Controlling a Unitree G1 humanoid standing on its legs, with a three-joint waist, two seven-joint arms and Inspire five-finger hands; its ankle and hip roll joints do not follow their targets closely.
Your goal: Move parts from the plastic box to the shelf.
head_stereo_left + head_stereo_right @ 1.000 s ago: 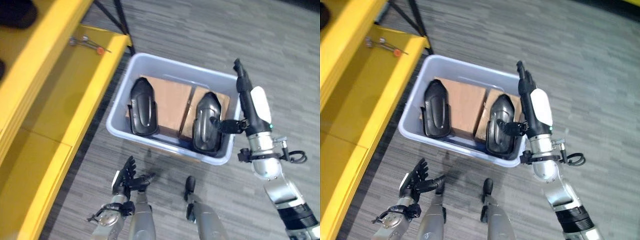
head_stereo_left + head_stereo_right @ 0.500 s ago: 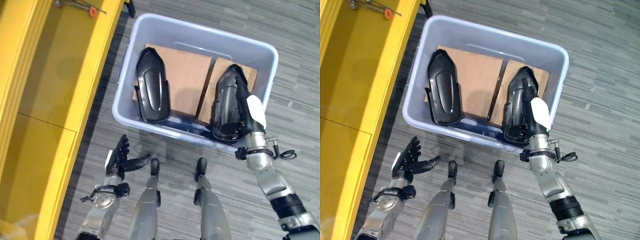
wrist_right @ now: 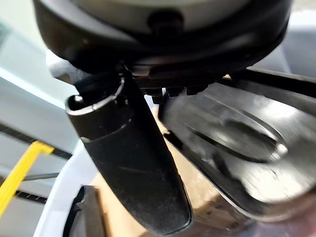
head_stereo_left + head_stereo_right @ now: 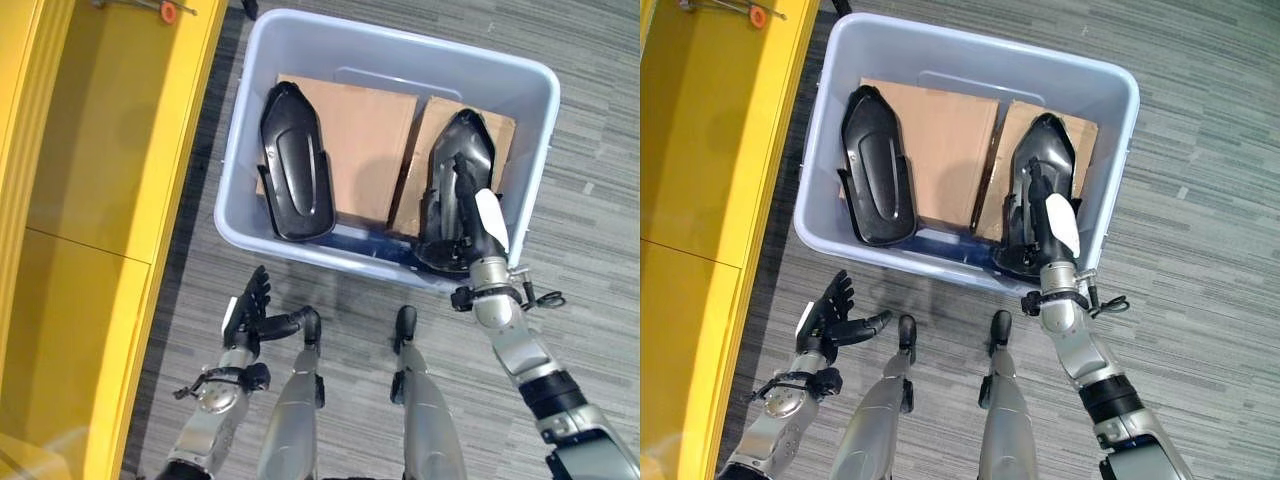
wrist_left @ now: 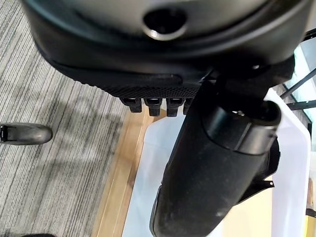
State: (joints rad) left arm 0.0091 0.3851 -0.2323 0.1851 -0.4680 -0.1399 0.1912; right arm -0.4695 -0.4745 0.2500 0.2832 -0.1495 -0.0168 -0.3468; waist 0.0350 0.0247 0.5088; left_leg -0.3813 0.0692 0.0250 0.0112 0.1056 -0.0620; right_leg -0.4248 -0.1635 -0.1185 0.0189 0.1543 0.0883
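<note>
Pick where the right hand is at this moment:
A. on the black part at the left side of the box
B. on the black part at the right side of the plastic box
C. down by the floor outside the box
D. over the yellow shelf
B: the right hand lies along the right-side black part inside the plastic box.

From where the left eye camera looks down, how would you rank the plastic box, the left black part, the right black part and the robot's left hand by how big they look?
1. Plastic box, by far the largest.
2. Left black part and right black part: they look alike, so no ranking; the right hand covers some of the right one.
3. Left hand, smallest.
</note>
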